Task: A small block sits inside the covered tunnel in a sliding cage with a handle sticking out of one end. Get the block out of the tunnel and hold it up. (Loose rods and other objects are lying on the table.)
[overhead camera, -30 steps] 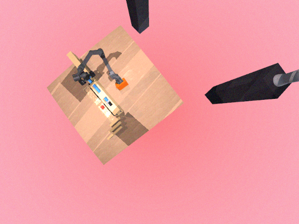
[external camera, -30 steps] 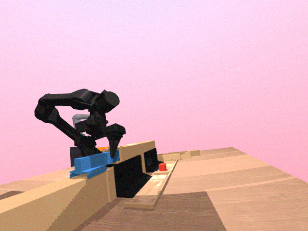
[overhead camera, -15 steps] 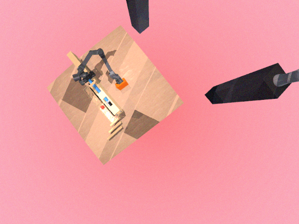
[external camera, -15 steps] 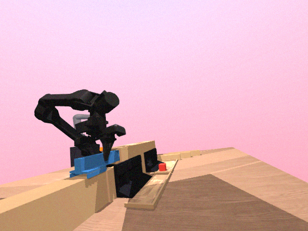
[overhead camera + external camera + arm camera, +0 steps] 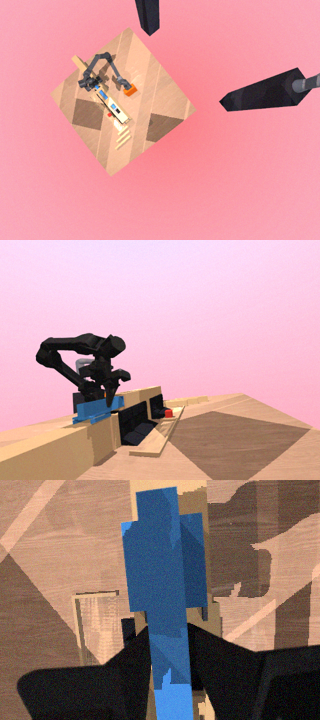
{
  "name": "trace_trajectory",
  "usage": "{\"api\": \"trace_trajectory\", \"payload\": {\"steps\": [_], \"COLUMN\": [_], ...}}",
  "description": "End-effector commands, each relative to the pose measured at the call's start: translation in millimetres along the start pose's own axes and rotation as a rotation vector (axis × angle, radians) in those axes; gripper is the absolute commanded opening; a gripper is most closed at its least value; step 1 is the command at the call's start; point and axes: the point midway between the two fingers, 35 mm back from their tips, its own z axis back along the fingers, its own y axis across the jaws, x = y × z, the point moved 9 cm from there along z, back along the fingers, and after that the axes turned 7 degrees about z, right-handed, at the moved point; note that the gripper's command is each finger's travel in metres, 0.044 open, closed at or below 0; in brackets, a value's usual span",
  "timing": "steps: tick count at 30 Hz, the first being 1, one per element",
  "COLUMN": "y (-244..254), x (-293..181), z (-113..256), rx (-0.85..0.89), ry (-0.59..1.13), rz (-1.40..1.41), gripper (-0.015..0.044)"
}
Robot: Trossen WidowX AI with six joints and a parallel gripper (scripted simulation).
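My jaws [image 5: 96,84] [image 5: 108,404] are closed on the slim part of the blue handle [image 5: 97,87] [image 5: 93,408] [image 5: 160,570], one finger along each side; in the wrist view it runs between them from 12 to 6 o'clock. From overhead, the covered tunnel [image 5: 122,114] [image 5: 136,396] stretches from me toward 5 o'clock, and the wooden beam [image 5: 77,62] [image 5: 51,446] under the handle runs toward 11. I can't make out a block through the tunnel's top windows. A small red cube [image 5: 109,114] [image 5: 168,413] sits outside, on the shallow tray [image 5: 117,123] [image 5: 144,453] [image 5: 76,625] beside the tunnel; it may well be the one I'm after, though I can't confirm that. If the cage must move, I should settle the squeeze first, then travel straight along the 11-to-5 line, level and slow, since any twist could jam it or slip the handle. If the cube is indeed my block, the better move is to let go, rise clear, and reach down toward 5 o'clock, fingers straddling it squarely, away from the tunnel wall, before lifting.
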Motion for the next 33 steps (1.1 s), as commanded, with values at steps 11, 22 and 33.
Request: {"api": "trace_trajectory", "payload": {"steps": [11,22,33], "y": [2,4,3], "x": [-12,-6,12], "z": [0,14,31], "rx": [-0.02,-0.004,0.017], "ry": [-0.06,-0.026,0.033], "rz": [-0.072,-0.038,0.024], "gripper": [0.0026,0.0315,0.044]}}
